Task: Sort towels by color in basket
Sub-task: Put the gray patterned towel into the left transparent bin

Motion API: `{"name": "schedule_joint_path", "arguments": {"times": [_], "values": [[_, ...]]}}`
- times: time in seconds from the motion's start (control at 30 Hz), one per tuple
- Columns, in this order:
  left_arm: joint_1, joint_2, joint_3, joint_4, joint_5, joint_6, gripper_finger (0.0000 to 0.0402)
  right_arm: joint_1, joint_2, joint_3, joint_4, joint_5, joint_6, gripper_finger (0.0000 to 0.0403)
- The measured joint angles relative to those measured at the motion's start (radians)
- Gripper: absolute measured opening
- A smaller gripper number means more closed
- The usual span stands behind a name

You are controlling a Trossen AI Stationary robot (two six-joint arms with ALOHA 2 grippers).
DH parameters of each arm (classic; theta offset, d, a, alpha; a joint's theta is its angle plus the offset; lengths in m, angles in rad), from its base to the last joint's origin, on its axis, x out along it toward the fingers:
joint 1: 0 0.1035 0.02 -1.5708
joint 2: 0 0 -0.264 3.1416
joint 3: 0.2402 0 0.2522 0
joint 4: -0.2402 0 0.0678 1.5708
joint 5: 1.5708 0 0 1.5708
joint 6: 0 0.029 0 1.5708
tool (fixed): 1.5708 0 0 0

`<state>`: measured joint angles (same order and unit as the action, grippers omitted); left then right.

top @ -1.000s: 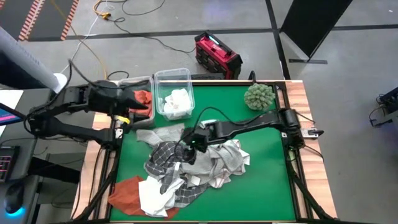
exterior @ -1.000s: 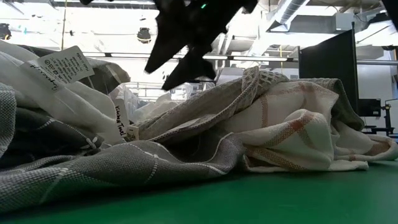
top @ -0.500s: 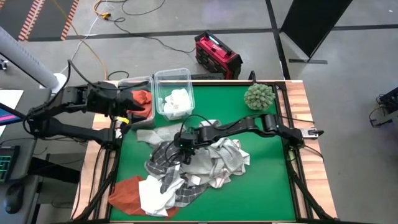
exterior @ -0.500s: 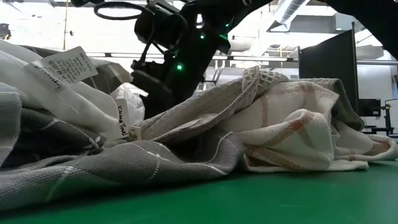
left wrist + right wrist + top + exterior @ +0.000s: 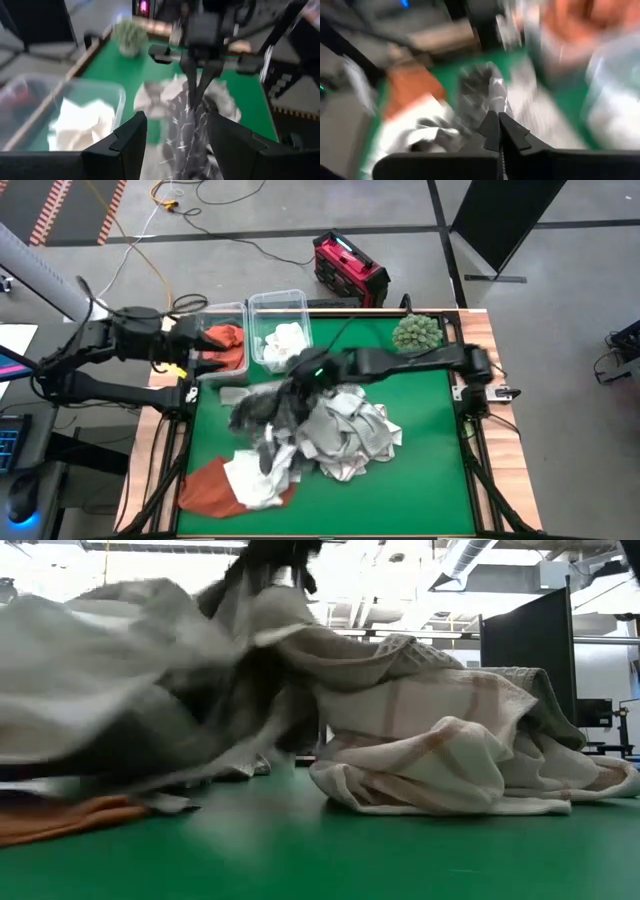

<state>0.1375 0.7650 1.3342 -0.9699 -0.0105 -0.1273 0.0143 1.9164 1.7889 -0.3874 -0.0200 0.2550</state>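
At the left of the high view, the left gripper hovers beside the bin with orange cloth, off the table's upper-left corner; its fingers stand well apart with nothing between them. Just right of it, the clear bin holds white cloth. Below both, toward the middle of the frame, the right gripper has its fingers pinched together on a dark grey checked towel, which hangs from them above the towel pile. A rust-orange towel lies at lower left of the green mat. The green spiky ball sits at upper right. The cloth looks light, limp and prone to snagging its neighbours, so a pinch at a free edge or corner should separate one piece best.
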Motion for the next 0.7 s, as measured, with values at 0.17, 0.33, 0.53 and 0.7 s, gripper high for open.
{"name": "schedule_joint_path", "arguments": {"times": [0.17, 0.33, 0.53, 0.7], "values": [[0.000, 0.002, 0.000, 0.144, 0.008, 0.028, 0.0197, -0.026, -0.161, 0.001, 0.059, -0.023, -0.010, 0.0019], [0.000, 0.024, 0.000, 0.251, 0.037, 0.074, 0.0197, -0.013, -0.276, 0.000, 0.187, -0.035, -0.088, 0.0019], [0.000, 0.054, 0.000, 0.440, 0.054, 0.078, 0.0197, -0.002, -0.363, 0.001, 0.309, -0.001, -0.151, 0.0019], [-0.009, 0.135, 0.000, 0.569, 0.055, 0.002, 0.0205, 0.008, -0.343, 0.000, 0.315, 0.115, -0.175, 0.0019]]}}
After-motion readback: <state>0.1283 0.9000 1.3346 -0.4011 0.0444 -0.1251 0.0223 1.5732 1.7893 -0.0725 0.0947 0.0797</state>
